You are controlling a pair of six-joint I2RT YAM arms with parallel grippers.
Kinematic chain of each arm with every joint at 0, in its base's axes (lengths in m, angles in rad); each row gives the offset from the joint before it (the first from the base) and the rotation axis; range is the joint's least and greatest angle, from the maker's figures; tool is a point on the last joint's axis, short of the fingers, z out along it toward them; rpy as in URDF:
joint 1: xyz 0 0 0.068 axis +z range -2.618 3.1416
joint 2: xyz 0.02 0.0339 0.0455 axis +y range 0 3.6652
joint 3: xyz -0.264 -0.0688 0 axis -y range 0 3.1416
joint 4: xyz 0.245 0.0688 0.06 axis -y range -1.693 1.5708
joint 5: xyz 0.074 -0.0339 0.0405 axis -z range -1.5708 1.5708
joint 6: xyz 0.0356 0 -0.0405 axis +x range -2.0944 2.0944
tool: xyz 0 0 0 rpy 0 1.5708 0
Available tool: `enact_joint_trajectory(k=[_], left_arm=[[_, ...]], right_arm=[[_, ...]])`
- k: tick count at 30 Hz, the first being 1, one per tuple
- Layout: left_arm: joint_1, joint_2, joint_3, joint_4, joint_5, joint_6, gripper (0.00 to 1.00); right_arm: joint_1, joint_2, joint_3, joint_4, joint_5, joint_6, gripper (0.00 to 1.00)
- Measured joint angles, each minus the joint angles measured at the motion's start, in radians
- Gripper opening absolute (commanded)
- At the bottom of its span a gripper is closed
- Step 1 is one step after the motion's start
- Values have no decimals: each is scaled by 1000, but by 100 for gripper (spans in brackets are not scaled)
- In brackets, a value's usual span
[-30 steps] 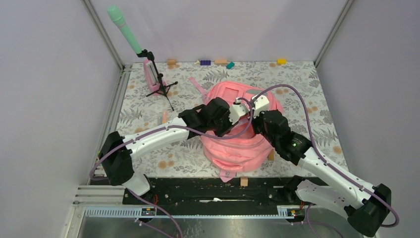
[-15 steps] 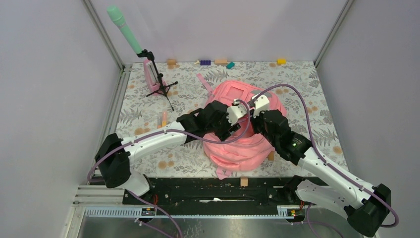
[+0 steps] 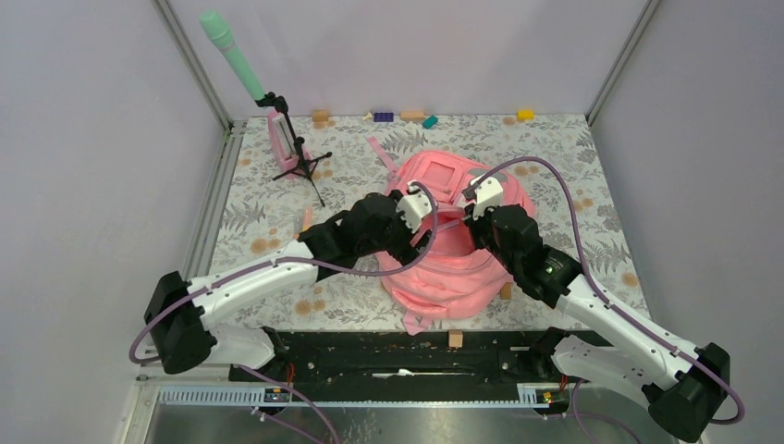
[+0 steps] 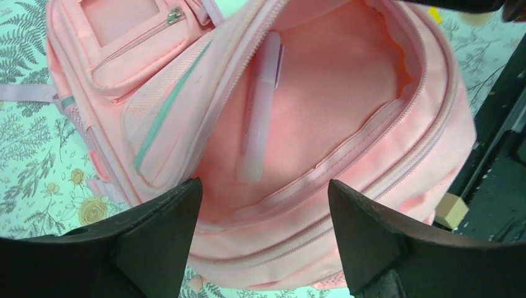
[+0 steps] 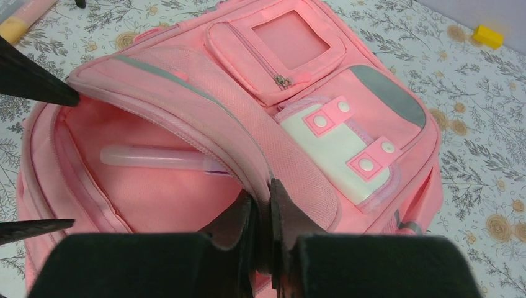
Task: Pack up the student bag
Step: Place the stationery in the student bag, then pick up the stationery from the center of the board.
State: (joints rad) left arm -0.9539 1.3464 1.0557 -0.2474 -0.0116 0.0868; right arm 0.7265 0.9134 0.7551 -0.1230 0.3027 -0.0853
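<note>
Bag: the student bag (image 3: 444,268) is being kept mid-table (image 3: 573,166), its main compartment gaping.
Hold: its opening flap is being pinched and lifted by the right gripper (image 5: 265,205).
Change: the left gripper (image 4: 260,198) is being spread wide, empty, and drawn back.
Result: a pale marker (image 4: 260,112), just released, is lying inside.
Meaning: one item is being counted as packed.

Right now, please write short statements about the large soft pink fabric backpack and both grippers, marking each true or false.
1. The soft pink fabric backpack has its main compartment open. True.
2. A pale translucent pen lies inside it. True.
3. The left gripper is closed on that pen. False: its jaws stand open, holding nothing.
4. The right gripper pinches the bag's front flap. True.
5. The mint-green microphone lies inside the bag. False: it sits on a stand, far left on the table.
</note>
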Motion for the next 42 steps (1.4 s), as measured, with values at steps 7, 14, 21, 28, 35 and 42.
enact_joint_trajectory(k=[7, 14, 21, 28, 35, 42], left_arm=[[60, -125, -43, 10, -43, -113, 91], [293, -261, -126, -71, -45, -239, 93], [559, -270, -148, -213, -25, -307, 95], [823, -177, -149, -274, 16, -331, 94], [949, 10, -150, -282, 20, -277, 91], [952, 132, -157, -278, 60, -227, 86]], right_arm=[[0, 0, 0, 0, 0, 0, 0], [0, -4, -1, -1, -1, 0, 0], [0, -4, -1, 0, -9, 0, 0], [0, -4, -1, -1, -10, 1, 0], [0, -4, -1, -1, -9, 0, 0], [0, -4, -1, -1, -9, 0, 0]])
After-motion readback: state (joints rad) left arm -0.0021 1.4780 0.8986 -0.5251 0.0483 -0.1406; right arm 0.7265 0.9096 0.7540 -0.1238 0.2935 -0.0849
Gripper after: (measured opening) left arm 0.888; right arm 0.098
